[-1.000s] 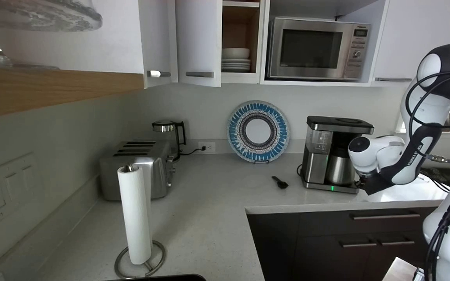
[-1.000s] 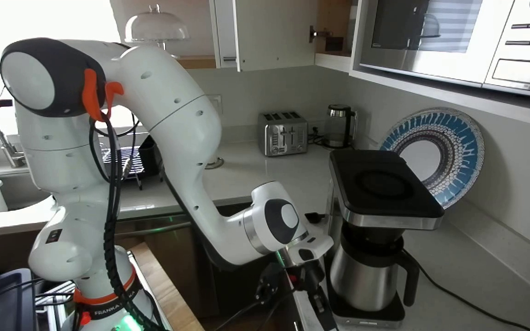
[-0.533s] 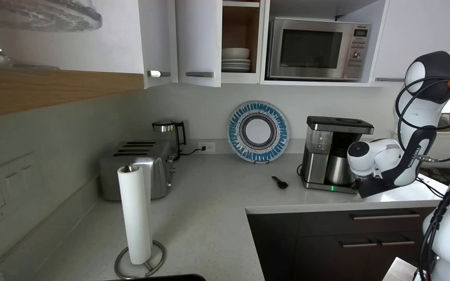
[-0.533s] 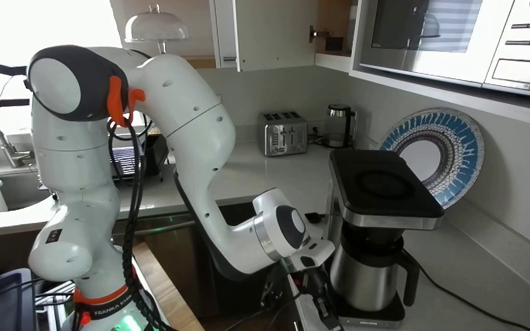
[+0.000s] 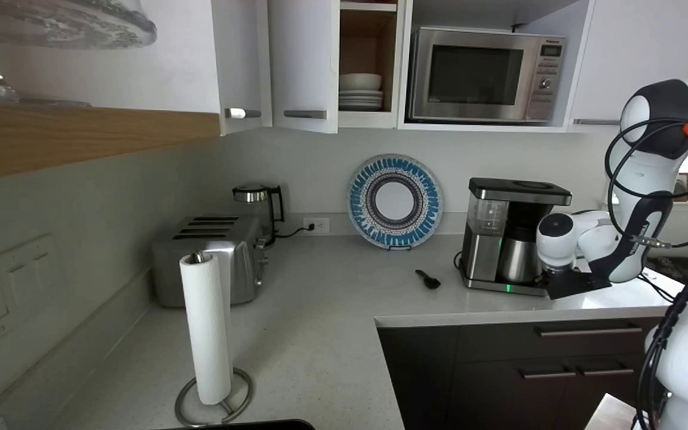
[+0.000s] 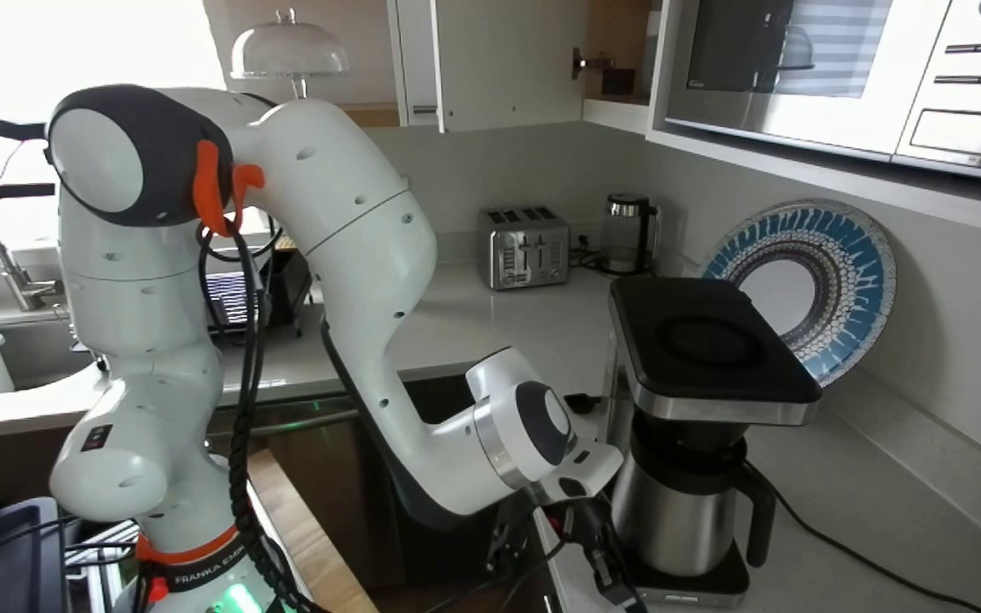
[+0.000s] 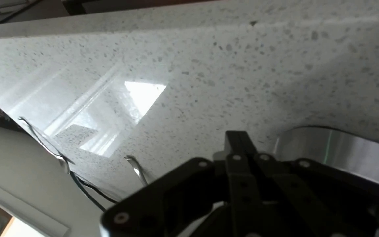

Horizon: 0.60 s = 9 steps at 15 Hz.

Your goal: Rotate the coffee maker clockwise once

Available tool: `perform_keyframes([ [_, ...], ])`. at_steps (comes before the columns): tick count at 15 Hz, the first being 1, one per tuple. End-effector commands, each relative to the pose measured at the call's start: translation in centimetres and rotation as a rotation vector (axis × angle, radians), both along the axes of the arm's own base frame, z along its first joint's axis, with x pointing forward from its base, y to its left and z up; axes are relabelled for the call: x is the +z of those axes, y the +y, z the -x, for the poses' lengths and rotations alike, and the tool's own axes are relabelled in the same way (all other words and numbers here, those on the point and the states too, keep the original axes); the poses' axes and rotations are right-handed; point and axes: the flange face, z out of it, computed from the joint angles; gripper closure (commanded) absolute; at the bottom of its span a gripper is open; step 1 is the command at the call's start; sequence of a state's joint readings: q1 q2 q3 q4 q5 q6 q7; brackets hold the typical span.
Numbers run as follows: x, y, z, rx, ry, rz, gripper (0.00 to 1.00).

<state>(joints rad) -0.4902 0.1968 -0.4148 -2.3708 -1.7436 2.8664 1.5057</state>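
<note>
Wrist view: the pale, speckled counter (image 7: 196, 65) takes up most of what you see. Your arm (image 6: 363, 230) stretches down toward it in both exterior views. The coffee maker (image 6: 712, 358) stands upright on the counter near the front edge, well apart from the toaster (image 6: 524, 247); in an exterior view the plate (image 5: 395, 200) stands at the back between those two. Your gripper (image 7: 239, 134) is low, just beside the coffee maker; you can't tell from these angles whether they touch. Its fingers (image 7: 231, 142) are pressed together, flush side by side. Near them, at lower right in the wrist view, you see part of a rounded steel surface (image 7: 341, 154). The jug (image 6: 669, 519) sits inside the coffee maker, its dark handle (image 6: 760, 515) on the side away from your gripper. The black scoop (image 5: 432, 282) lies near the coffee maker, which shows a small green light (image 5: 507, 288) low down.
</note>
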Motion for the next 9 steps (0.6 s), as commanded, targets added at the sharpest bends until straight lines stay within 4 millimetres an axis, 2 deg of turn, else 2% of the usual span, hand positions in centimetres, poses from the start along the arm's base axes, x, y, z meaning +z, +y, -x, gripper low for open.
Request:
perform_keyframes([
  [1, -0.72, 0.79, 0.12, 0.039, -0.036, -0.094, 1.00],
  [9, 0.24, 1.44, 0.50, 0.098, -0.131, -0.220, 1.00],
])
